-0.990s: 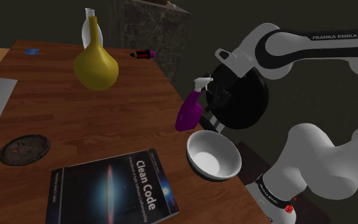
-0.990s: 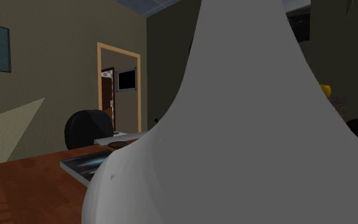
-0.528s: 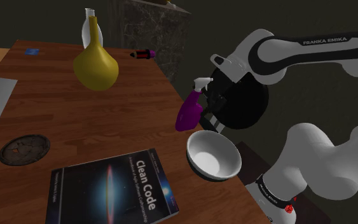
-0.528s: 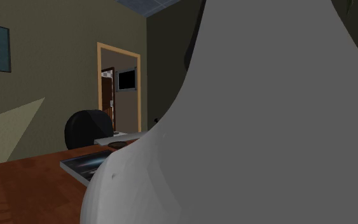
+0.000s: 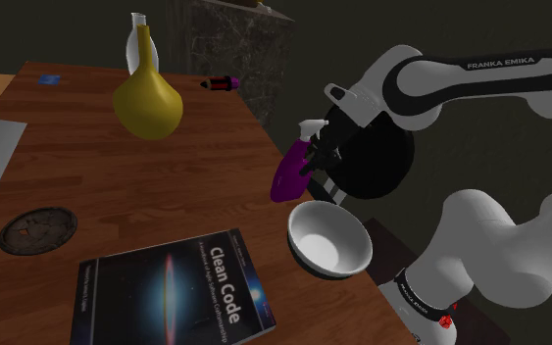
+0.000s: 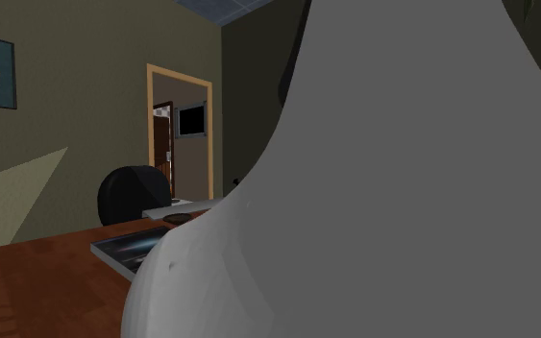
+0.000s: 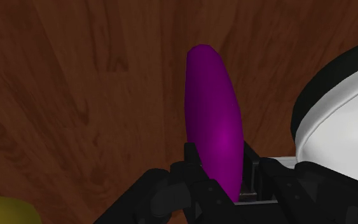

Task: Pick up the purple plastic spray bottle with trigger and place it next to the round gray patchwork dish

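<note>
Purple and glossy, the spray bottle [image 5: 290,173] stands at the tabletop [image 5: 87,167] edge nearest the arm [image 5: 479,73], just beside the white bowl [image 5: 328,241], the jaws clasping its rounded body; likely light, stiff and slippery, it seems best held there, below the trigger.

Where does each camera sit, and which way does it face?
Shoulder view: beside and behind the white arm, looking down over the table; shows the arm and the gripper at the purple spray bottle.
Second exterior view: low, near table height, facing a doorway; a pale grey shape I cannot identify stands close before the lens.
Wrist view: on the hand, looking down at the table; its black fingers clasp the bottle.
Shared: bottle and white bowl appear in shoulder and wrist views; the book in both exterior views.
</note>
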